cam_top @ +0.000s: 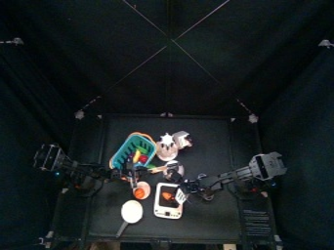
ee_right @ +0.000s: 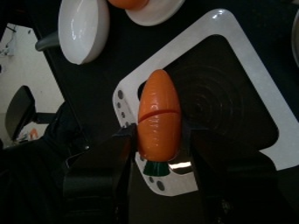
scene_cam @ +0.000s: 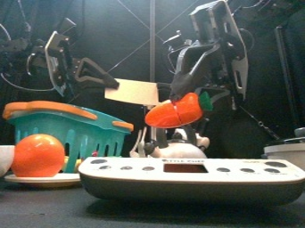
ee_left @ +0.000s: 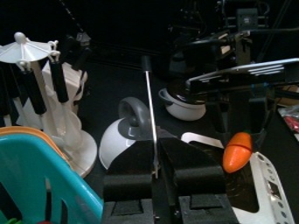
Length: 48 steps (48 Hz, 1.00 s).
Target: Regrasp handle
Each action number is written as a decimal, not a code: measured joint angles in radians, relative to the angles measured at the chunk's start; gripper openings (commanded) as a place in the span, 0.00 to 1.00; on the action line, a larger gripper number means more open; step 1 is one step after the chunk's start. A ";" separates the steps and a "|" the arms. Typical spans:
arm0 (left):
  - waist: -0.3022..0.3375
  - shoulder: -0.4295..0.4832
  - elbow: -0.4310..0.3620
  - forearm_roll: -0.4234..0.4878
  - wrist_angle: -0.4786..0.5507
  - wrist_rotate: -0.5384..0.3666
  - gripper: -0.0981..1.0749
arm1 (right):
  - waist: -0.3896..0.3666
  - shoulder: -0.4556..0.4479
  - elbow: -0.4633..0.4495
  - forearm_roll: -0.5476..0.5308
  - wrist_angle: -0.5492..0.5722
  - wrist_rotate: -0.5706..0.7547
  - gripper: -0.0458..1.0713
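Handle [ee_left: 145,66] of the flat cream tool [scene_cam: 137,91] is pointing away from the left end effector [ee_left: 155,175], which is gripping the tool by its thin blade edge-on, with the jaws pressed together on it, above the middle of the worktop [scene_cam: 48,209] behind the white toy cooktop. The regrasp is judged to be still pending: the right end effector [ee_right: 158,131] is clamping an orange toy carrot [ee_right: 158,109], jaws standing wide around its body, over the cooktop near the front edge. Before taking the handle, the right end effector is needing to set the carrot down and free its jaws.
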<state>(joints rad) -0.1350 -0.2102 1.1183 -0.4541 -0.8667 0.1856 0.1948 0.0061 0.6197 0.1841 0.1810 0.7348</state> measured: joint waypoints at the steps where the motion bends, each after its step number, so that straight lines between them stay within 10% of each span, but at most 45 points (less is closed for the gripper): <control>1: 0.000 0.000 0.000 0.002 0.002 0.000 0.40 | -0.002 0.000 0.000 -0.002 0.005 0.000 0.64; 18: 0.012 -0.028 0.000 0.038 0.002 0.002 0.40 | -0.002 0.000 -0.054 -0.124 0.153 0.144 0.64; 48: 0.014 -0.044 0.000 0.052 0.003 0.000 0.40 | 0.239 0.043 -0.107 -1.048 0.459 1.338 0.64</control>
<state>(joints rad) -0.1212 -0.2546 1.1183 -0.4019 -0.8636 0.1856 0.4341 0.0491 0.5123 -0.8636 0.6397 2.0724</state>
